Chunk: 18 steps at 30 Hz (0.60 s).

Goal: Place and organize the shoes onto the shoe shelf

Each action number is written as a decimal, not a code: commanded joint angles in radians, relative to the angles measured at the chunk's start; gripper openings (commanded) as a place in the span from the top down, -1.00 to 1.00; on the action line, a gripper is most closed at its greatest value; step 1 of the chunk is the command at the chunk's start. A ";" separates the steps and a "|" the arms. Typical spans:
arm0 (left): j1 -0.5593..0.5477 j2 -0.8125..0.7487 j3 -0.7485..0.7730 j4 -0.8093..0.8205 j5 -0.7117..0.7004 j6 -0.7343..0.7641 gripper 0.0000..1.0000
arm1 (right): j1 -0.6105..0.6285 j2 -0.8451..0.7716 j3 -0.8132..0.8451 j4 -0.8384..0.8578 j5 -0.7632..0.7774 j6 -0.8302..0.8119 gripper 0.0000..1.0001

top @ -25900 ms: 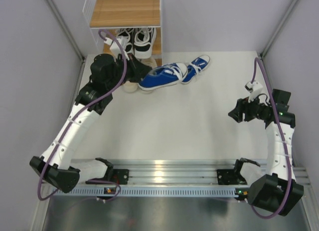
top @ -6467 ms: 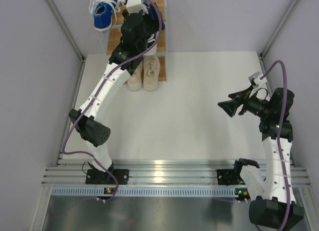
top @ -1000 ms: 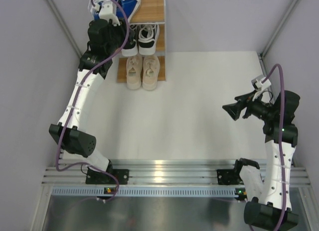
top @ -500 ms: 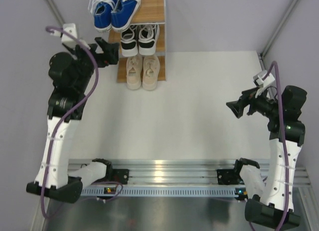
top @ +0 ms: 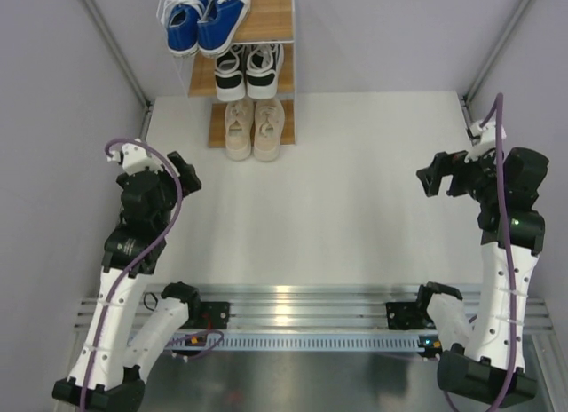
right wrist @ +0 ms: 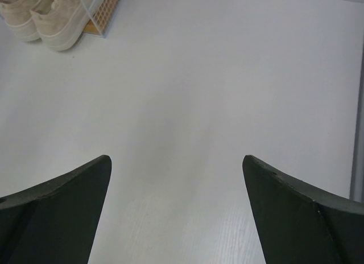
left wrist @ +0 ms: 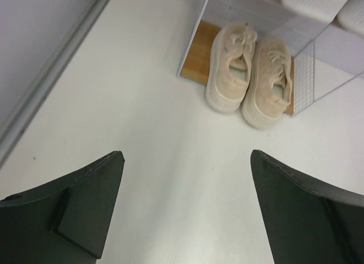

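Observation:
The shoe shelf [top: 279, 5] stands at the back of the table with all the shoes on it. Blue sneakers [top: 206, 18] sit on the top board, black-and-white sneakers [top: 244, 71] on the middle board, and beige sneakers [top: 254, 128] on the lowest board. The left wrist view shows the beige sneakers [left wrist: 250, 89] ahead of my left gripper [left wrist: 186, 156], which is open and empty. In the overhead view that left gripper [top: 185, 170] hangs over the table's left side, well short of the shelf. My right gripper [top: 432, 175] is open and empty at the right side; its own view catches the beige sneakers [right wrist: 40, 16] far off.
Metal corner posts [top: 114, 48] and grey walls close in the table on both sides. The arm bases sit on a rail [top: 293, 310] along the near edge. The shelf's white wire frame [left wrist: 310, 70] shows beside the beige pair.
My left arm has pulled back from the shelf toward the near left, its gripper opening wide. The right gripper has opened further and drawn back slightly to the right.

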 commanded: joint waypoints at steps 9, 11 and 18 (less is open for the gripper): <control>0.003 -0.166 -0.140 -0.106 0.115 -0.220 -0.96 | -0.016 -0.043 -0.015 0.084 0.449 0.174 -0.99; 0.003 -0.177 -0.143 -0.118 0.139 -0.232 -0.96 | -0.016 -0.042 -0.025 0.085 0.552 0.226 -0.99; 0.003 -0.207 -0.148 -0.152 0.162 -0.251 -0.96 | -0.016 -0.029 -0.035 0.076 0.642 0.263 -0.99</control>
